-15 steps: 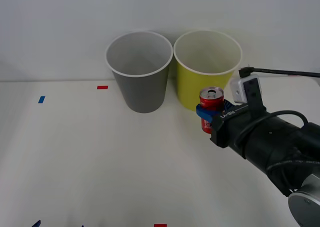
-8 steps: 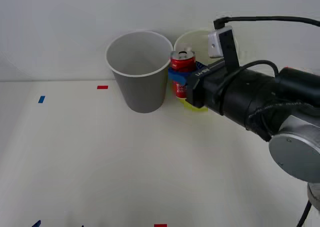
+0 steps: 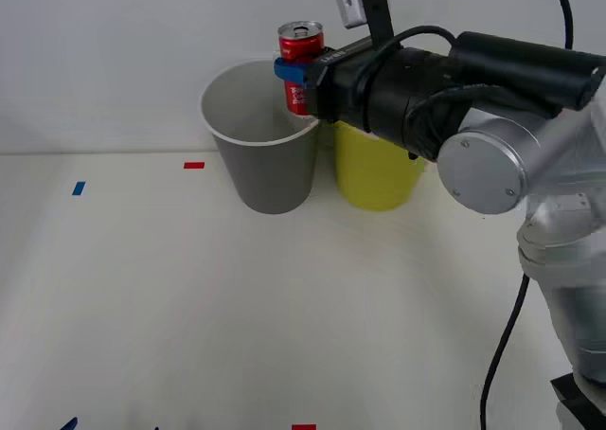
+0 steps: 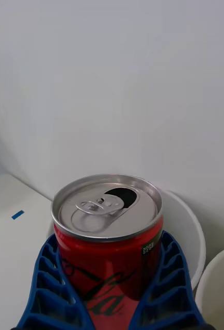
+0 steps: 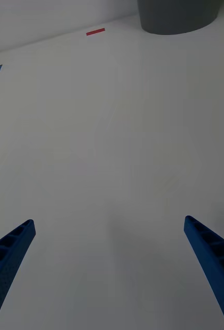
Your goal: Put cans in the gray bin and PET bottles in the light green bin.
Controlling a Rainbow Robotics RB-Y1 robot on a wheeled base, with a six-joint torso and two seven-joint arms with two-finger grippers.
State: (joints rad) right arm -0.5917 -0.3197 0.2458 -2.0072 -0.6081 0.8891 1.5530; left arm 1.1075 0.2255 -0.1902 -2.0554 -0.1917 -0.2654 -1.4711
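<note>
A small red can (image 3: pixel 300 44) with a silver top is held upright above the right side of the gray bin's (image 3: pixel 265 160) white rim. My right gripper (image 3: pixel 295 70) is shut on it, blue fingers (image 4: pixel 166 286) hugging both sides of the can (image 4: pixel 108 242). The light green bin (image 3: pixel 374 174) stands right of the gray one, partly hidden behind my right arm. My left gripper (image 5: pixel 109 268) hangs open low over bare table, nothing between its fingers. PET bottles are out of view.
The gray bin's rim (image 4: pixel 194 234) and the edge of the light green bin (image 4: pixel 220 273) lie just beyond the can. A red tape mark (image 3: pixel 193 165) and a blue one (image 3: pixel 79 188) sit on the white table left of the bins. A wall rises close behind.
My right arm has lifted the can and carried it left, from in front of the light green bin to above the gray bin's rim. The left arm has not moved.
</note>
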